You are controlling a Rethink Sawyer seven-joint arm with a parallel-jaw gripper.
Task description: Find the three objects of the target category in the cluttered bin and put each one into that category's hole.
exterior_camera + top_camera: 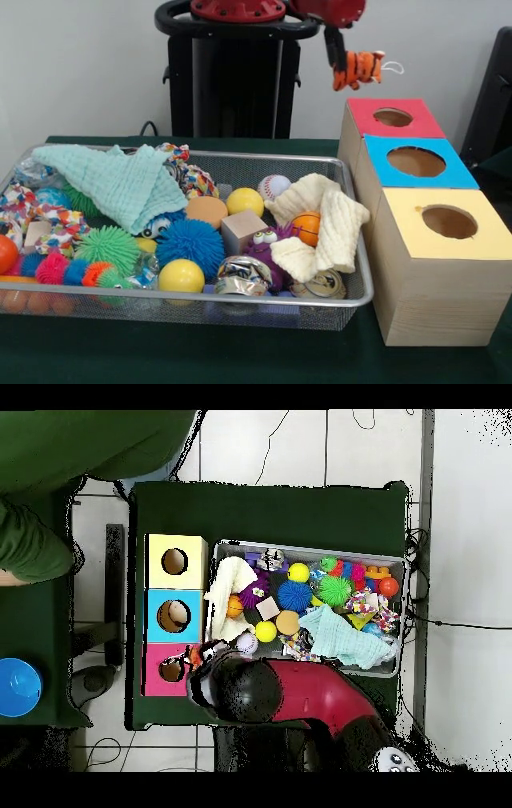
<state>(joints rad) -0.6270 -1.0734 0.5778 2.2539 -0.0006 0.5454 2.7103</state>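
My gripper (pixel 341 67) hangs high above the table's right side, shut on a small orange striped plush tiger (pixel 362 67). The toy dangles over the red box (pixel 376 120), just left of and above its round hole (pixel 393 117). In the overhead view the tiger (pixel 206 652) shows at the arm's tip, beside the red box hole (pixel 172 670). The blue box (pixel 416 164) and the yellow box (pixel 448 224) stand in a row in front of the red one. The wire bin (pixel 352 300) on the left holds the clutter.
The bin holds a teal cloth (pixel 120 184), a cream cloth (pixel 324 224), a blue spiky ball (pixel 190 240), yellow balls (pixel 181 276), a wood block (pixel 242 230), a baseball (pixel 274 186) and cans. A person's green sleeve (pixel 40 544) and a blue bowl (pixel 18 687) lie beyond the boxes.
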